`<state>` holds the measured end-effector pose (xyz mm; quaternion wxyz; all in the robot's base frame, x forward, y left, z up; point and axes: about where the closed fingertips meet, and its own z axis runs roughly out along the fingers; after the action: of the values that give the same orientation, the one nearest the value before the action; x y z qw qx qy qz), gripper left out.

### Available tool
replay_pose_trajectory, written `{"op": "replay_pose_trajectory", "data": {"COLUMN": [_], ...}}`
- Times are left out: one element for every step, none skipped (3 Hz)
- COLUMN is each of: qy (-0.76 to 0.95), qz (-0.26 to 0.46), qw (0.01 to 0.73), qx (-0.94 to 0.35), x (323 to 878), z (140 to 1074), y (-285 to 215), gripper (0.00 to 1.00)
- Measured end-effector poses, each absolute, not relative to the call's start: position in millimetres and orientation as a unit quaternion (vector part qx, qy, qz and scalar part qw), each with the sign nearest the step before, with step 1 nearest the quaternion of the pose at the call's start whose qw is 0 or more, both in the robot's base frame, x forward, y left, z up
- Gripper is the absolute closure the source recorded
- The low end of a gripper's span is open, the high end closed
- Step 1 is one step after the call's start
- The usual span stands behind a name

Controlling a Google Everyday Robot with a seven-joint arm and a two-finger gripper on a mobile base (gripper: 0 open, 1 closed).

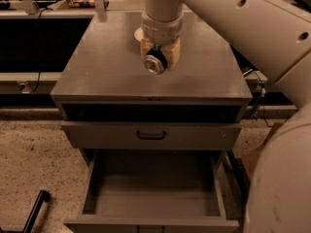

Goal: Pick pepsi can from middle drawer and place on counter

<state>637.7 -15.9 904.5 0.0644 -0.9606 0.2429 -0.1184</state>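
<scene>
Above the counter (97, 67), near its middle: gripper (159, 58), pointing downward, its two tan fingers (174, 52) clamping the pepsi can (155, 65) between them. The can is lying sideways in the grasp over the grey top, one silver end facing the onlooker; whether it is touching the surface cannot be told. Just behind the gripper, a pale bowl (137, 33) is peeking out, mostly hidden. A thick cream arm (233, 18) is reaching in from the upper right. Below the counter, a closed drawer front (194, 136) is showing a dark handle. Beneath that, the middle drawer (153, 191) is standing pulled out, its flat grey floor showing.
</scene>
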Motion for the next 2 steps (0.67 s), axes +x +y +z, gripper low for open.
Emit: {"op": "replay_pose_trajectory", "data": {"qy": [0.275, 0.303], "qz": [-0.085, -0.064], "qw": [0.073, 0.081], "qx": [-0.955, -0.947], "x": [645.4, 647.1], "z": [890.9, 876.9], "y": [-44.8, -70.2], "gripper": [1.00, 1.00]}}
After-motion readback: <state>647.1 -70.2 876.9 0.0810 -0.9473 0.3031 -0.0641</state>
